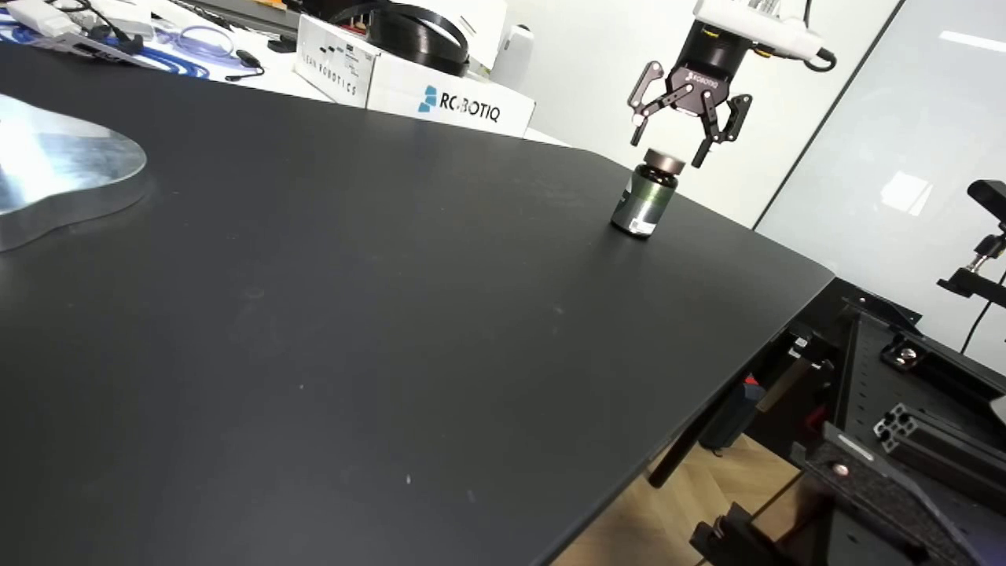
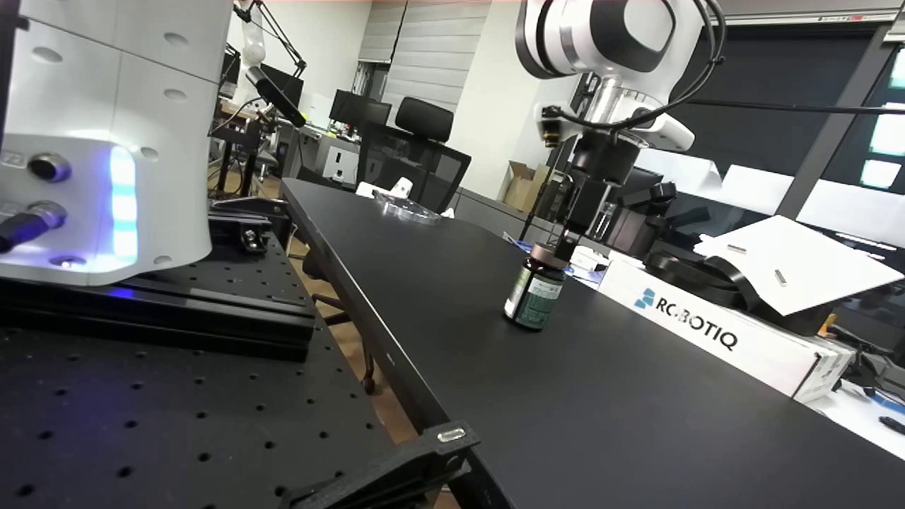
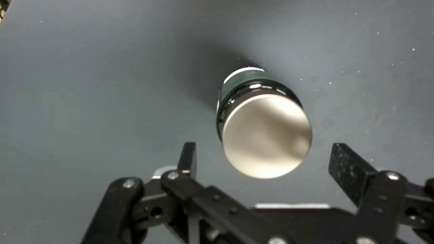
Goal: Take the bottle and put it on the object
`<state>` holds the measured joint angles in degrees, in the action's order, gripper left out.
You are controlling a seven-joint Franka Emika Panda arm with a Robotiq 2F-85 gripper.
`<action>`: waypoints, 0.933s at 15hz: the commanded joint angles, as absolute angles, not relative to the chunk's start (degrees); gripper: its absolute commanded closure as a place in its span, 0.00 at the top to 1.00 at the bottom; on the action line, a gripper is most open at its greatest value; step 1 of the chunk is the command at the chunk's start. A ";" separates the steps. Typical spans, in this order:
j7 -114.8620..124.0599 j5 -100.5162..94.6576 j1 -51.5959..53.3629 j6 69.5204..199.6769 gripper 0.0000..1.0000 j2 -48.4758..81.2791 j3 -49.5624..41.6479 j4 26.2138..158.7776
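Gripper [image 1: 666,154] spread wide, bottle [image 1: 644,200] mostly hidden by cap [image 3: 267,137] in wrist view, silver object [image 1: 71,167] cropped in an exterior view

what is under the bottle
The bottle stands upright on the dark tabletop. The patch directly beneath its base is covered, so it cannot be seen.
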<state>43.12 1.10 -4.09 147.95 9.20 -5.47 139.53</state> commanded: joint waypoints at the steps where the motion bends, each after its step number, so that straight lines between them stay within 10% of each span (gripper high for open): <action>1: 45.34 -0.12 -2.45 148.62 0.75 10.13 -6.93 139.59; 7: 45.15 0.15 -1.17 148.40 0.37 9.24 -7.10 139.91; 14: 45.46 -0.42 1.94 149.33 0.36 1.88 -4.77 141.88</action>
<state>43.12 1.04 0.59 148.90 7.31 -5.75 139.59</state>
